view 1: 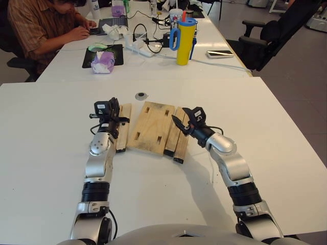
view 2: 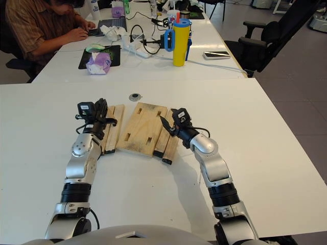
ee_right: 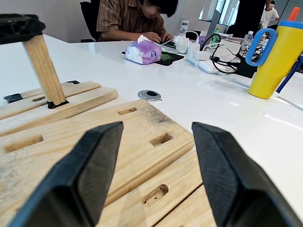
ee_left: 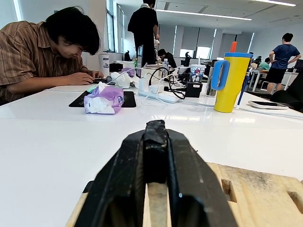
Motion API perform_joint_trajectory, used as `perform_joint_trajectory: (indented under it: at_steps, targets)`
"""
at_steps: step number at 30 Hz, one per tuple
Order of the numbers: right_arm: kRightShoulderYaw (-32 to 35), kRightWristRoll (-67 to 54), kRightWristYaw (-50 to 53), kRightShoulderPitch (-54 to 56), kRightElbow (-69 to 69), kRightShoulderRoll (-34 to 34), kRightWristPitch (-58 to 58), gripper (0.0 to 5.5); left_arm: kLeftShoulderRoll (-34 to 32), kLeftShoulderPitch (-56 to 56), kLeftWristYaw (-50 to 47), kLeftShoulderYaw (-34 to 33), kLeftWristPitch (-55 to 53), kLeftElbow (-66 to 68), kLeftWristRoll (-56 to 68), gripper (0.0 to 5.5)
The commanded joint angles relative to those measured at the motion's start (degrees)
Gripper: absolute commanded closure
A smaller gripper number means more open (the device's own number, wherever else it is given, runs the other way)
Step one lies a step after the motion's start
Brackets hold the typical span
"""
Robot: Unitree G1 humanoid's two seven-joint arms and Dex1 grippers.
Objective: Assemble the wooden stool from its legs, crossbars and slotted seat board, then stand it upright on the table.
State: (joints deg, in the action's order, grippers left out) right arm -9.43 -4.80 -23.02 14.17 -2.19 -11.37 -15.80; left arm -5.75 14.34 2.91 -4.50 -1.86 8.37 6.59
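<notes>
- The stool was not yet put together. Its wooden parts were laid flat in the middle of the white surface point(view 1: 46, 132).
- The seat board point(view 1: 150, 126) was laid flat with its slots facing up.
- Long left pieces point(view 1: 123, 133) were laid just beside the board on the robot's left. More long right pieces point(view 1: 176, 140) were laid against it on the robot's right.
- The left claw point(view 1: 115, 118) was closed tight on a short wooden stick point(ee_right: 45, 66). The stick was held tilted, and its lower end seemed to sit in a slot of one of the left pieces.
- The right claw point(view 1: 180, 120) was opened wide, and nothing was held in it. It was hung low over the right pieces, close to the edge of the seat board.
- The step in hand was judged to be an early one. One part was held, and its lower end was set in a slot of a left piece.
- For the next move, the stick would likely need to be let go by the left claw and left standing on the left piece.
- The slots looked small, so each further stick's end would need to be lined up with care. The board could slide when pushed, so it may need to be held down by the right claw.
</notes>
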Motion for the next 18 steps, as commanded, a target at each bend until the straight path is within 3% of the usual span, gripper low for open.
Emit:
perform_joint_trajectory:
  at_steps: [1, 13, 14, 18]
  targets:
    - [-0.26, 0.71, -0.38, 1.08, -0.21, -0.51, -0.62, 2.82, 0.52, -4.22, 0.23, 1.03, -2.85, 4.39, -1.24, 5.08]
    - [-1.07, 1.4, -0.52, 0.99, 0.66, -0.51, -0.17, 2.82, 0.93, -2.7, 1.92, 1.06, -0.15, 4.09, 0.22, 5.08]
    - [-1.09, 1.43, -0.53, 0.94, 0.71, -0.46, -0.16, 2.82, 0.9, -2.59, 1.93, 1.03, 0.21, 3.77, 0.21, 4.71]
    - [-1.0, 1.63, -0.55, 0.8, 0.98, -0.26, -0.05, 2.82, 0.96, -1.79, 2.68, 0.67, 1.57, 2.46, 0.8, 4.25]
